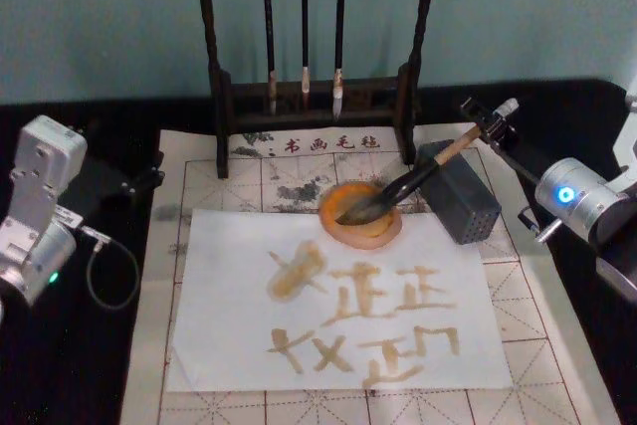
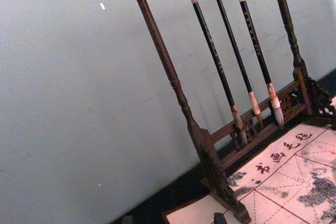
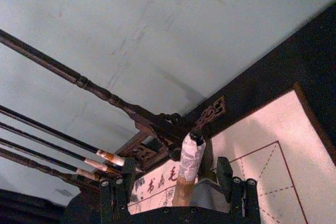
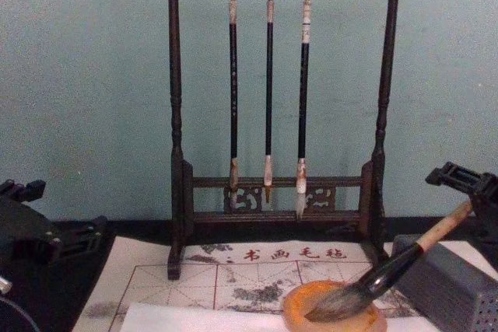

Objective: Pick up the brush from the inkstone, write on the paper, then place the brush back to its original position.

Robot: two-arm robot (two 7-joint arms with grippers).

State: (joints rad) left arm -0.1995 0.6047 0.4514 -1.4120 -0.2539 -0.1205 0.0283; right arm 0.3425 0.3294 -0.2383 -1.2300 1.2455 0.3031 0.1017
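The right pincer [image 1: 490, 118] had its jaws apart, straddling the white top end of the brush [image 1: 418, 178] without clamping it; in the right wrist view a gap showed on either side of the handle. From that pincer the brush ran down and toward the robot's left. Its long axis slanted across a corner of the grey block [image 1: 468, 201] just below the pincer, and the bristle head lay in the ink dish [image 1: 328, 218] farther along the same line. The paper [image 1: 229, 325] lay beyond the dish, nearer the robot, and bore brownish strokes (several looked like 正; the rest I could not read). Even so, the writing was still to come and the brush yet to be picked up from the dish. The coming move would turn on closing the pincer on the handle without nudging it.

The right arm was plainly the nearer. The left pincer [image 1: 147, 176] sat parked over the dark tabletop [image 1: 60, 375], well apart from the brush, and its jaws were open. The mat [image 1: 528, 335] carried four red characters, 书画毛毡, in front of the rack [image 4: 175, 114].
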